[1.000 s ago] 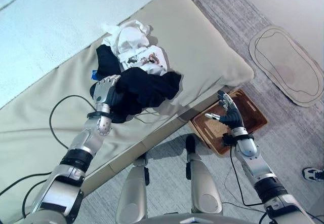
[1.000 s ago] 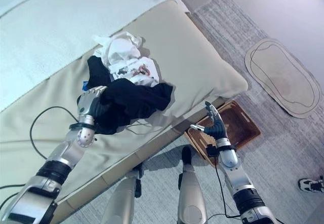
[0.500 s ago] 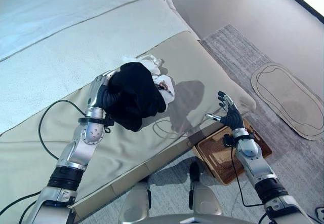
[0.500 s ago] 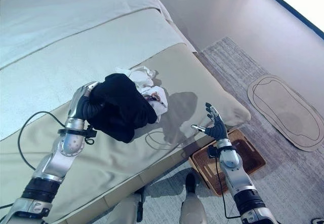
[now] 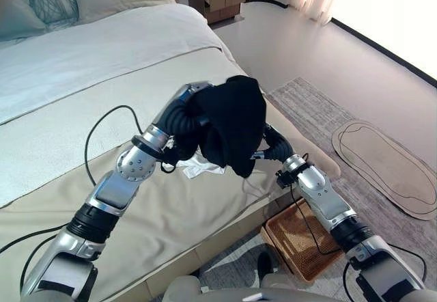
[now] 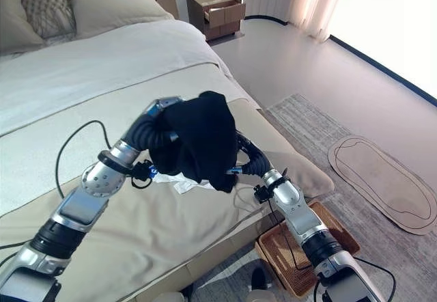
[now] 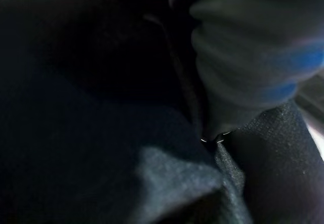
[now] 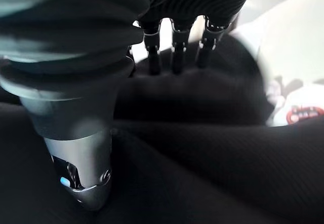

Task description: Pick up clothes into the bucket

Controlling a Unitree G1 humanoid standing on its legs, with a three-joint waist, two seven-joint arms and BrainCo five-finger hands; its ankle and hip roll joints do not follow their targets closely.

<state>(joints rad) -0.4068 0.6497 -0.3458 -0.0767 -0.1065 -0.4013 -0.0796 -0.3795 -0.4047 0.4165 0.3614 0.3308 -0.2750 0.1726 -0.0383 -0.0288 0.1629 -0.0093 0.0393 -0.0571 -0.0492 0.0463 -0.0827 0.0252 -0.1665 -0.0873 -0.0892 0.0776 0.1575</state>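
The black garment covers the left hand almost wholly, so its fingers cannot be made out — the left wrist view offers just dark cloth pressed close and the hand's own ribbed thumb base. The right hand is buried behind the same cloth, its grip unreadable. A white garment peeks out beneath, mostly hidden, and the woven basket is partly blocked by the right arm.

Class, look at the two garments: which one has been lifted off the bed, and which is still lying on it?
The black garment is lifted, bunched over the left hand above the bed. The white garment lies on the bedcover beneath it.
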